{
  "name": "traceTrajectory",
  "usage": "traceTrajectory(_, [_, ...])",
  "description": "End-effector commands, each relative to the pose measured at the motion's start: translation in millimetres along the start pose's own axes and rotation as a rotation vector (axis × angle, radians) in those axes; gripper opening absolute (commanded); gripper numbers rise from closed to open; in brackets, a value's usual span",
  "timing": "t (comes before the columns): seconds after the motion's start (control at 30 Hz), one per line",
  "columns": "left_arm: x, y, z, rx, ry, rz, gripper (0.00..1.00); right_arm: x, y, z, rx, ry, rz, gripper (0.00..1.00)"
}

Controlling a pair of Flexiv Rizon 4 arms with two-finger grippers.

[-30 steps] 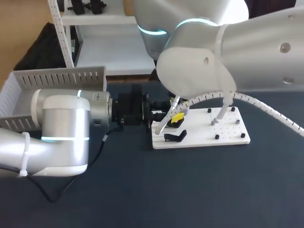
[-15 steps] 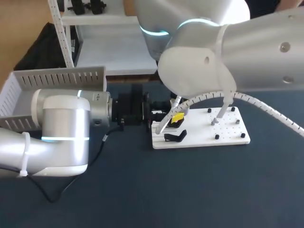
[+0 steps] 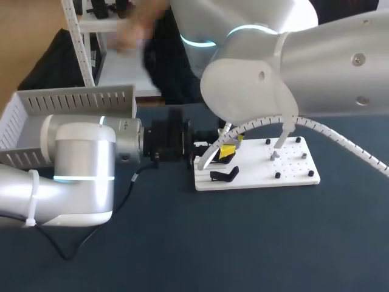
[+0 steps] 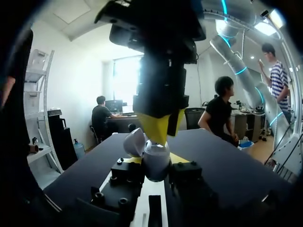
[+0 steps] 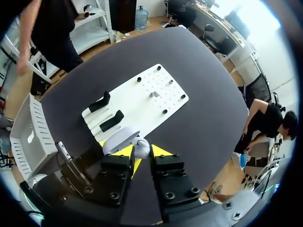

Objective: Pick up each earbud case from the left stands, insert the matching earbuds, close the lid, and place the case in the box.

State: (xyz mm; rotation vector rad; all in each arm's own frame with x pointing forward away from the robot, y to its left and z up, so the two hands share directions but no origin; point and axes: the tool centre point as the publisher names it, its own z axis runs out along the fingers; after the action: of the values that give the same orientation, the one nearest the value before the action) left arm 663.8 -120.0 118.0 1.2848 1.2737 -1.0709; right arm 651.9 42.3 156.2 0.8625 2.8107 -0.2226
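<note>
Table (image 3: 243,243): dark cloth nearest me, with the left arm lying low across it from the left side.
Left gripper (image 4: 157,160): level at the white board's (image 3: 292,173) left edge, fingers clamped on the lower body of the earbud case (image 5: 140,145).
Earbud case: off its stand, held up between the two grippers just beside the board's left end. Its lid (image 4: 134,143) is swung open to one side.
Right gripper (image 3: 227,150): comes down from above onto the case's open top, yellow tips drawn in close and touching it on both sides.
Black stands (image 3: 223,175): two on the board's left part, just under the grippers, with nothing on them.
Box (image 3: 73,100): the grey slatted crate at the far left, behind the left arm and well apart from the case.
Change: almost none over the last second. Both grippers have kept their place at the case, and the right arm has only nudged.
Meaning: I judge this to be fine work at the case's mouth. The lid is not yet closed and the case has not gone to the box.
</note>
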Motion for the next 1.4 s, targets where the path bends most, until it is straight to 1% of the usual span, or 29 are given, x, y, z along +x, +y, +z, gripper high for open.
traceTrajectory(0.03, [-1.3,0.2,-1,-0.004,-0.004,0.002,0.00,2,-1,-1,0.000,-0.004,0.000,0.33])
traceTrajectory(0.17, [-1.3,0.2,-1,-0.004,-0.004,0.002,0.00,2,-1,-3,-0.004,-0.006,-0.001,0.36])
traceTrajectory(0.3, [-1.3,0.2,-1,-0.004,-0.004,0.002,0.00,4,-1,-6,-0.007,-0.008,0.000,0.36])
traceTrajectory(0.37, [-1.3,0.2,-1,-0.004,-0.004,0.002,0.00,6,-5,-12,-0.017,-0.009,-0.001,0.35])
traceTrajectory(0.5, [-1.3,0.2,-1,-0.004,-0.004,0.002,0.00,10,-18,-24,-0.059,-0.002,0.002,0.38])
traceTrajectory(0.63, [-1.3,0.2,-1,-0.004,-0.004,0.002,0.00,14,-30,-35,-0.157,0.006,-0.033,0.40])
traceTrajectory(0.73, [-1.3,0.2,-1,-0.004,-0.004,0.002,0.00,14,-36,-39,-0.227,-0.021,-0.059,0.42])
traceTrajectory(0.8, [-1.3,0.2,-1,-0.004,-0.004,0.002,0.00,14,-40,-42,-0.295,-0.016,-0.069,0.44])
traceTrajectory(0.87, [-1.3,0.2,-1,-0.004,-0.004,0.002,0.00,13,-43,-44,-0.354,-0.057,-0.105,0.46])
traceTrajectory(0.93, [-1.3,0.2,-1,-0.004,-0.004,0.002,0.00,12,-47,-47,-0.401,-0.075,-0.135,0.46])
traceTrajectory(0.97, [-1.3,0.2,-1,-0.004,-0.004,0.002,0.00,11,-49,-48,-0.434,-0.070,-0.157,0.45])
traceTrajectory(1.0, [-1.3,0.2,-1,-0.004,-0.004,0.002,0.00,10,-52,-49,-0.447,-0.068,-0.173,0.47])
traceTrajectory(1.03, [-1.3,0.2,-1,-0.004,-0.004,0.002,0.00,7,-54,-48,-0.458,-0.087,-0.173,0.48])
traceTrajectory(1.07, [-1.3,0.2,-1,-0.004,-0.004,0.002,0.00,5,-57,-49,-0.474,-0.082,-0.178,0.47])
traceTrajectory(1.13, [-1.3,0.2,-1,-0.004,-0.004,0.002,0.00,0,-62,-50,-0.503,-0.072,-0.193,0.48])
traceTrajectory(1.17, [-1.3,0.2,-1,-0.004,-0.004,0.002,0.00,-2,-65,-50,-0.507,-0.070,-0.200,0.52])
traceTrajectory(1.2, [-1.3,0.2,-1,-0.004,-0.004,0.002,0.00,-5,-66,-50,-0.507,-0.078,-0.207,0.69])
traceTrajectory(1.27, [-1.3,0.2,-1,-0.004,-0.004,0.002,0.00,-9,-70,-50,-0.512,-0.075,-0.218,0.80])
traceTrajectory(1.3, [-1.3,0.2,-1,-0.004,-0.004,0.002,0.00,-11,-72,-50,-0.512,-0.075,-0.219,1.00])
traceTrajectory(1.4, [-1.3,0.2,-1,-0.004,-0.004,0.002,0.00,-11,-72,-50,-0.512,-0.075,-0.219,1.00])
